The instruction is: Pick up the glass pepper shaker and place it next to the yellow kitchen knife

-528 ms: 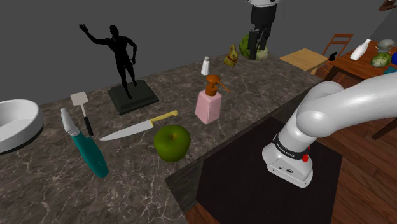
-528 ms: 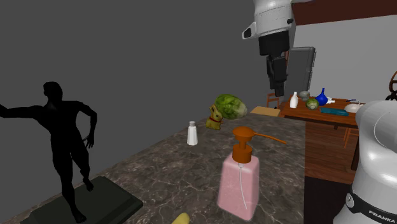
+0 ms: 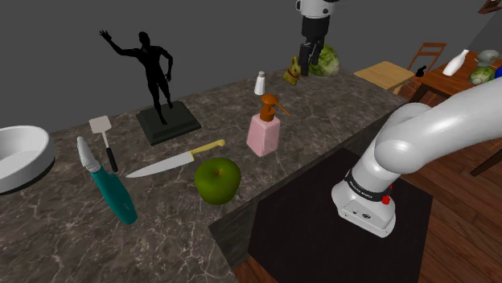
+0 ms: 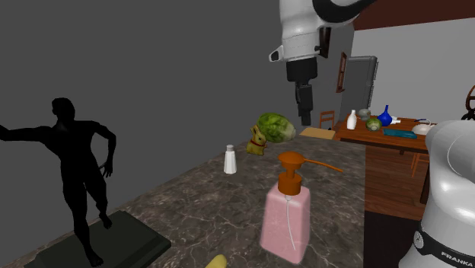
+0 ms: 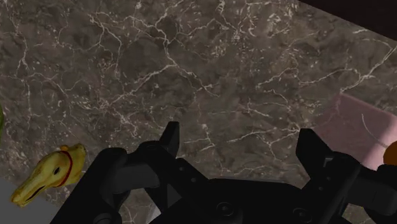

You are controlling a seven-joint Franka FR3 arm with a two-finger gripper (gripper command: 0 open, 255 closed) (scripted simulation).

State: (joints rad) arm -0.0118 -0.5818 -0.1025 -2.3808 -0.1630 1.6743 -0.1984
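Dark brown marble with pale veining forms the counter (image 3: 322, 120). I read the containers first. The pepper shaker (image 3: 260, 82), drawn white with a grey cap, stands upright near the counter's far edge. It is just left of a golden rabbit figure (image 3: 293, 72) in the shoulder view. It is well apart from the knife (image 3: 173, 161), which lies flat nearer the camera with a yellow handle and a bright blade.

A pink, boxy soap dispenser (image 4: 288, 217) with an orange-brown pump stands between shaker and knife. A thin tube shows through its translucent body. A round white bowl (image 3: 20, 157) sits at the shoulder view's far left edge; I see its plain white inside and outer wall.

A glossy green apple (image 3: 218, 179) rests just right of the knife. A matte black human figurine (image 3: 153, 76) stands on a dark square base.

The gripper (image 5: 240, 143) hangs above the counter's far end, near the rabbit and a leafy green cabbage (image 4: 275, 126). Its fingers stand apart with bare marble between them.
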